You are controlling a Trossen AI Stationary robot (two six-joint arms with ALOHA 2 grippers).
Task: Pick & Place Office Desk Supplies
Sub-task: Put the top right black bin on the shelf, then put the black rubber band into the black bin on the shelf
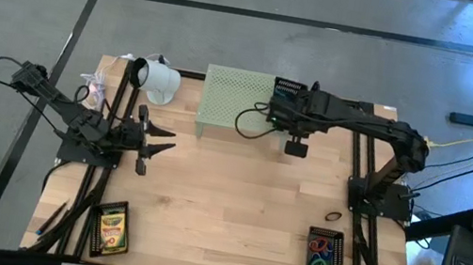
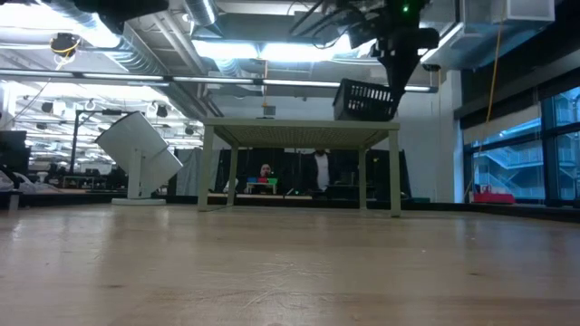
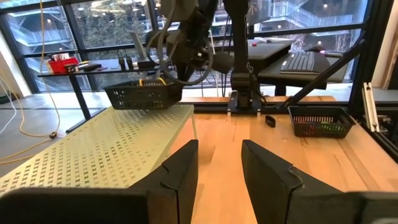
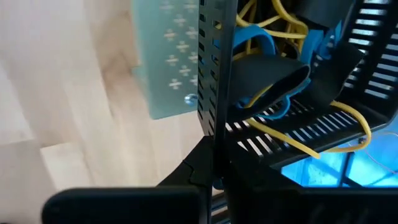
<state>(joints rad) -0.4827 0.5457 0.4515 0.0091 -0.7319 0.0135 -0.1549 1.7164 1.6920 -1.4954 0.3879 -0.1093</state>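
Basket [image 4: 214, 74] wall between right jaws

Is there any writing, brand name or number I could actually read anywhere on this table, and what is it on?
None can be read.
Yellow-and-green crayon box: it carries print, too small to make out.
Black basket of coloured rubber-band loops: no lettering visible.
Pale green perforated stand: only holes, no text.
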